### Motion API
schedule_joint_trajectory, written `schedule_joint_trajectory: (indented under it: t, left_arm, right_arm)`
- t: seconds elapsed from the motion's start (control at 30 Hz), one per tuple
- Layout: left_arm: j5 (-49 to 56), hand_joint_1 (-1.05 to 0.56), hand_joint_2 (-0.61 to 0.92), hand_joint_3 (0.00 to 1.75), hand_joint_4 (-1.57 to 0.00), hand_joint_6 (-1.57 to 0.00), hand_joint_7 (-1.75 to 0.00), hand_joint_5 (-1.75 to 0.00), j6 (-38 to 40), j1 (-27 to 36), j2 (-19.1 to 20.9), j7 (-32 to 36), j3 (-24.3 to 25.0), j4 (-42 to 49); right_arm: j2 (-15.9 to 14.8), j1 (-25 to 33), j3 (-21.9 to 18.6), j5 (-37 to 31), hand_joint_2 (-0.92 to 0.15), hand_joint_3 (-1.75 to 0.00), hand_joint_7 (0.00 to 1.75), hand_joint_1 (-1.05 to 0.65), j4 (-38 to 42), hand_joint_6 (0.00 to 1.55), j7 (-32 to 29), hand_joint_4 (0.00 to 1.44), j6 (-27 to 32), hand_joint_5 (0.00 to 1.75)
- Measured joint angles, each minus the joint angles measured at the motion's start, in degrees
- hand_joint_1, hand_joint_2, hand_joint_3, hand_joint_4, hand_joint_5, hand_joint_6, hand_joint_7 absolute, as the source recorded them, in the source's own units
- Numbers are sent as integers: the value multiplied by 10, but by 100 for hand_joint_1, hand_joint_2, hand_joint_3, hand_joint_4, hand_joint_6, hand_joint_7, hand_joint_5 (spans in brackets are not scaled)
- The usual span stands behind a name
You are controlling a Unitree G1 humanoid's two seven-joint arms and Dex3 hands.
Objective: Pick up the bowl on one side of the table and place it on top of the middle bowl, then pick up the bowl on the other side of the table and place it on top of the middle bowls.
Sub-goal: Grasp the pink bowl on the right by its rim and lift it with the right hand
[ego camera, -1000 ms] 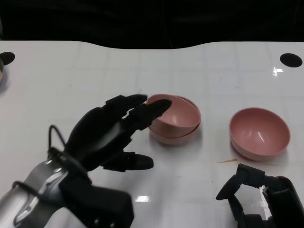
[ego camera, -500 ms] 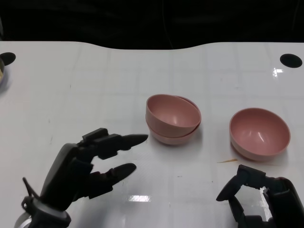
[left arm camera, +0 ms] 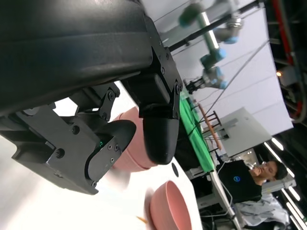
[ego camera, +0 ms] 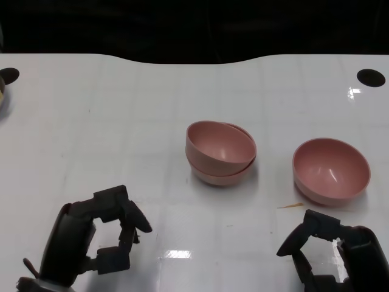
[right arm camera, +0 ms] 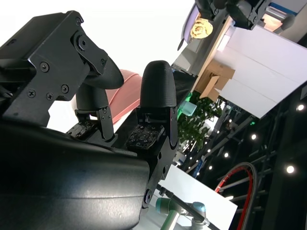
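Two pink bowls sit stacked at the table's middle, the upper one slightly tilted in the lower; the left wrist view shows the stack past my fingers. A third pink bowl stands alone to the right, also seen as the bowl in the left wrist view; the pink sliver in the right wrist view is the stack. My left hand is low at the near left, well apart from the stack, fingers curled in and holding nothing. My right hand sits near the front edge just below the lone bowl, fingers curled, empty.
A black round hole marks the far right of the white table, another hole the far left. A thin sliver lies before the right bowl. A person stands beyond the table.
My left hand has drawn back from the stacked bowls to the near left and curled its fingers in. The bowls and my right hand have not moved.
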Motion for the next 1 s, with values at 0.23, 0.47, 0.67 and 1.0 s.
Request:
schedule_joint_trajectory:
  t: [0.23,0.47,0.67,1.0]
  left_arm:
    - [-8,1,43,135,-93,-84,-157,-175,7,0,-21,-44,17,14]
    - [-19,-4,44,135,-95,-82,-160,-175,16,0,-34,-77,37,18]
    - [-19,-6,42,138,-94,-80,-163,-175,27,0,-46,-92,50,18]
    - [-14,-3,39,142,-92,-79,-163,-175,38,0,-51,-98,57,16]
  right_arm:
    - [-1,3,-14,-29,-62,-74,58,-7,-9,78,-15,73,9,103]
    - [-27,19,-26,-71,-89,-11,8,-27,-95,63,-17,49,91,69]
    - [-54,22,-40,-107,-89,-1,0,-42,-166,51,-16,35,165,52]
    - [-69,31,-57,-231,-84,0,0,-58,-297,25,-21,13,354,49]
